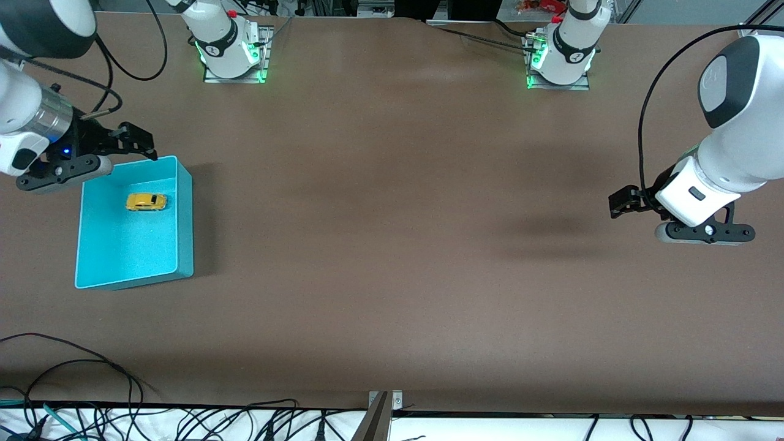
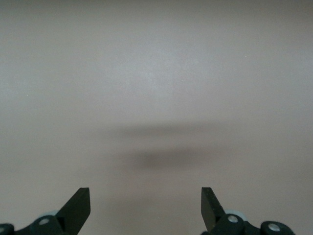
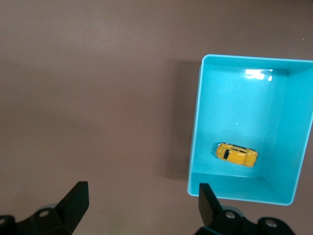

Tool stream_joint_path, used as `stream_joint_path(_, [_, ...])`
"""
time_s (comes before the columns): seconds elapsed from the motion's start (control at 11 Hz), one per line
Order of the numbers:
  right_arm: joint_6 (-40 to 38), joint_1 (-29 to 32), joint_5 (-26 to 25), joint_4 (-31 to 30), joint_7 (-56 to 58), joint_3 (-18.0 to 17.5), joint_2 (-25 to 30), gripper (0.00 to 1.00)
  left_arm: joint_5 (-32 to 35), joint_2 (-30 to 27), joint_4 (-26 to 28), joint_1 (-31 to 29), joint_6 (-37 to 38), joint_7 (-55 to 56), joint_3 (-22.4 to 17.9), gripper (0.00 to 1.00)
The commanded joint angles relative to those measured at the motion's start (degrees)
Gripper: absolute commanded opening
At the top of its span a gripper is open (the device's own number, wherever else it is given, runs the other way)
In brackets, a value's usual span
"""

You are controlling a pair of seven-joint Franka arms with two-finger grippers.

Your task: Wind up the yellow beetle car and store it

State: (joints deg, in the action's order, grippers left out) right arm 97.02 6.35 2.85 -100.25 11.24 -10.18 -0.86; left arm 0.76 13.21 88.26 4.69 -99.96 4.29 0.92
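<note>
While yellow beetle car [image 1: 146,201] lies in teal bin [image 1: 184,220]; both claws gape, empty

The small glossy yellow beetle car [image 1: 146,201] lies in a smooth teal plastic bin [image 1: 184,220], whose floor shines. The brown worktop [image 1: 392,245] looks matt.

We see open bench [image 1: 392,245] from the left arm's end to the teal bin [image 1: 184,184], whose walls fence the yellow beetle car [image 1: 146,201]; the right claw [image 1: 138,147] overhangs its rim.
</note>
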Motion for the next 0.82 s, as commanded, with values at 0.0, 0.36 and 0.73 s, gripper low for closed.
stream_joint_path(0.0, [0.01, -3.97, 0.23, 1.63, -7.81, 1.57, 1.38, 1.00, -1.12, 0.24, -1.07, 0.24, 0.38, -0.25, -0.31, 1.00])
stream_joint_path(0.36, [1.42, -3.89, -0.83, 3.03, -7.47, 1.83, 2.01, 1.00, -1.12, 0.24, -0.98, 0.15, 0.38, -0.77, -0.39, 1.00])
stream_joint_path(0.73, [1.33, -3.45, -2.93, 3.92, -7.46, 3.24, 1.92, 1.00, -0.59, 0.59, -0.98, -1.86, 0.38, -1.04, -0.83, 1.00])
